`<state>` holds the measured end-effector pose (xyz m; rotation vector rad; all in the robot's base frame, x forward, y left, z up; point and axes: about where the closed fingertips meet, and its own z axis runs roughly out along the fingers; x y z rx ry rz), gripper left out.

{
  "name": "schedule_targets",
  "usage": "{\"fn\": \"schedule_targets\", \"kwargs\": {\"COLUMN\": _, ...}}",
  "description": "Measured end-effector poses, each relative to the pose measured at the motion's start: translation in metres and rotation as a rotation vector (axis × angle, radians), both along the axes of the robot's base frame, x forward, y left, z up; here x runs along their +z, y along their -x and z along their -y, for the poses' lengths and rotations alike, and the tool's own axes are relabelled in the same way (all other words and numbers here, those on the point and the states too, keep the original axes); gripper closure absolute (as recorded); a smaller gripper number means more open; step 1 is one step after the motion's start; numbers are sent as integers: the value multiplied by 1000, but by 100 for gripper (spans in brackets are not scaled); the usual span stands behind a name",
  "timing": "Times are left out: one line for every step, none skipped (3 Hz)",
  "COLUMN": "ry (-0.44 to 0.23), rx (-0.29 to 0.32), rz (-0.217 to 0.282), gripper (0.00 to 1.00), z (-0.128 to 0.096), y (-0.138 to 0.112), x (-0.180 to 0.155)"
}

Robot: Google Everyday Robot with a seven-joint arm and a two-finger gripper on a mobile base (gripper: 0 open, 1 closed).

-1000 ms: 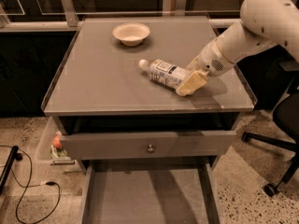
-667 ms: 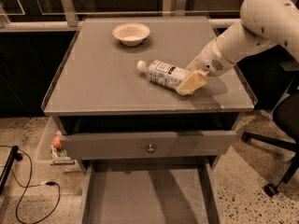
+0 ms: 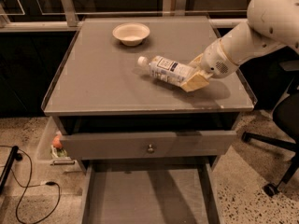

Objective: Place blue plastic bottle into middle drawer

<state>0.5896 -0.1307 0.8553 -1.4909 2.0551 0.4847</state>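
Observation:
The blue plastic bottle (image 3: 167, 69) lies on its side on the grey cabinet top (image 3: 93, 78), white cap pointing left toward the bowl. My gripper (image 3: 195, 73) comes in from the right on a white arm and is shut on the bottle's base end, with one tan finger (image 3: 196, 82) in front of it and the other behind. The bottle rests on or just above the top. The middle drawer (image 3: 149, 195) is pulled out below, showing its flat grey floor between thin side walls.
A white bowl (image 3: 131, 33) stands at the back of the top. The drawer with a round knob (image 3: 150, 148) is slightly open above the middle drawer. A black office chair (image 3: 285, 125) stands at the right. Cables (image 3: 28, 190) lie on the floor at the left.

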Motion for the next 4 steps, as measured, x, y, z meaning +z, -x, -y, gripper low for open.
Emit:
{"fn": "schedule_targets", "kwargs": {"ry": -36, "rx": 72, "rz": 104, "gripper": 100, "z": 1, "y": 46, "x": 26}}
{"fn": "schedule_targets", "kwargs": {"ry": -50, "rx": 127, "rz": 200, "gripper": 100, "z": 20, "y": 107, "x": 42}}
{"fn": "schedule_targets", "kwargs": {"ry": -41, "rx": 163, "rz": 218, "gripper": 100, "z": 44, "y": 153, "x": 22}}
{"fn": "schedule_targets", "kwargs": {"ry": 8, "rx": 122, "rz": 159, "gripper": 100, "z": 73, "y": 180, "x": -29}}
